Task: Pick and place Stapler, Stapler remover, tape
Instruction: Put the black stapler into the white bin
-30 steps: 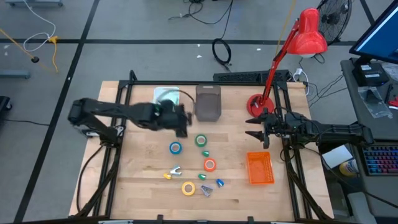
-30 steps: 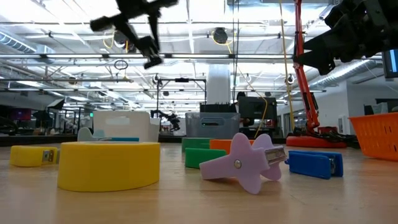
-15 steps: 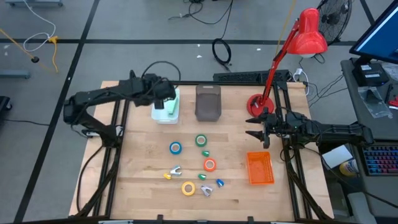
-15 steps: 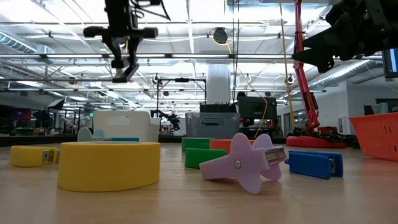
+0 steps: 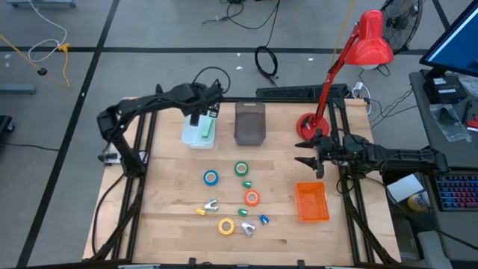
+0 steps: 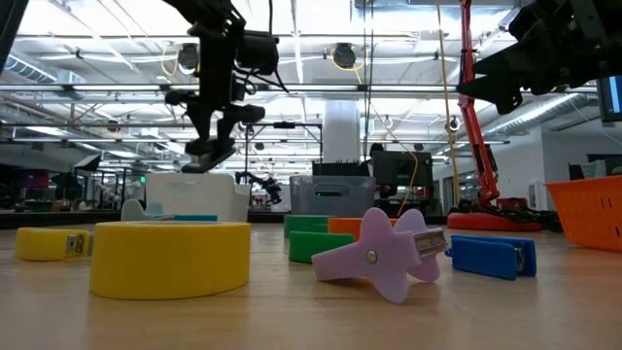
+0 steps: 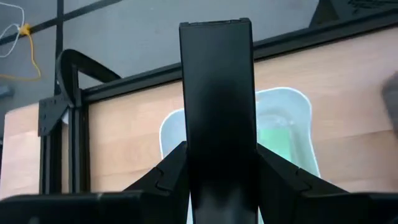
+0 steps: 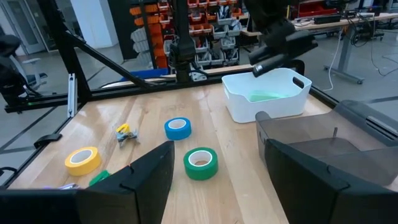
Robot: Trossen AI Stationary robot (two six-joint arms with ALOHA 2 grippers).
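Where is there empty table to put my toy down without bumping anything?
Bare wood lies along the table's left side, left of the blue tape roll and yellow tape roll. Another bare patch sits between the grey bin and the orange basket. The middle is crowded with rolls and small pieces.

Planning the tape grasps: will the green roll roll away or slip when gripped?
The green tape roll lies flat on the table, so it probably won't roll unless tipped onto its edge. It looks small and hollow, likely light, so a nudge may slide it. Its smooth outer face could slip.
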